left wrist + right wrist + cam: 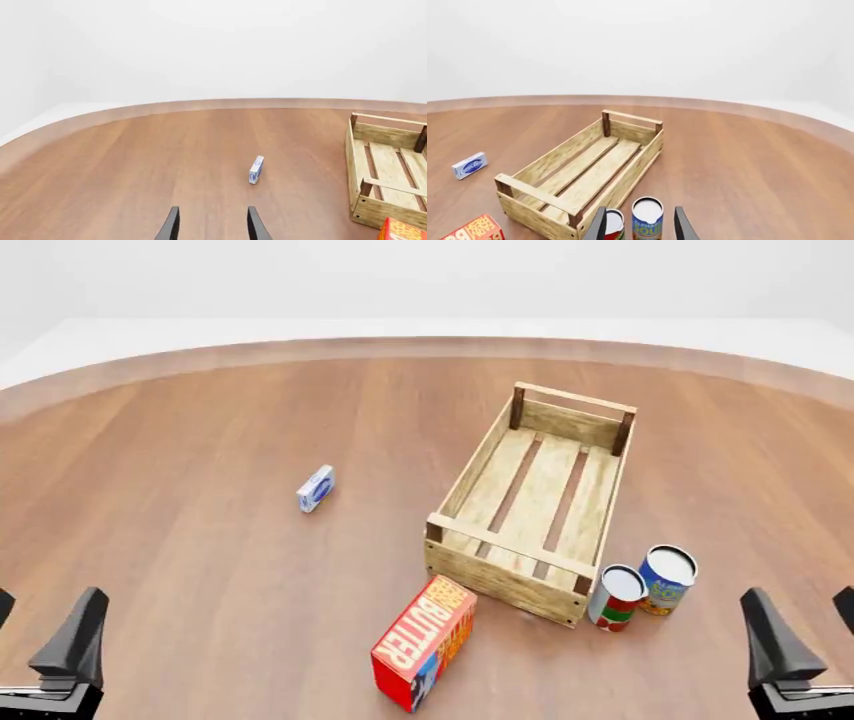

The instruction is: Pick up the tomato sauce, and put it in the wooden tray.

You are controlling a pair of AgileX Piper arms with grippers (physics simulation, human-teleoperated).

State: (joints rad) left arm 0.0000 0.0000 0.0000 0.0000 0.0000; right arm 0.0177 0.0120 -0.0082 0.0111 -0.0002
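The tomato sauce point(617, 598) is a small can with a red and white label and a pale lid. It stands upright on the table just outside the near right corner of the wooden tray point(537, 502), touching or nearly touching a blue and yellow can point(666, 580). The tray is a light-wood slatted crate with nothing in it. In the right wrist view the tomato sauce point(613, 225) sits just ahead of my open right gripper point(639, 226), beside the tray point(582, 172). My right gripper point(810, 635) and left gripper point(40, 630) are both open and empty at the near edge.
A red butter box point(424, 642) lies on the table in front of the tray's near left corner. A small blue and white packet point(315, 488) lies left of the tray; it also shows in the left wrist view point(256, 169) ahead of the left gripper point(212, 225).
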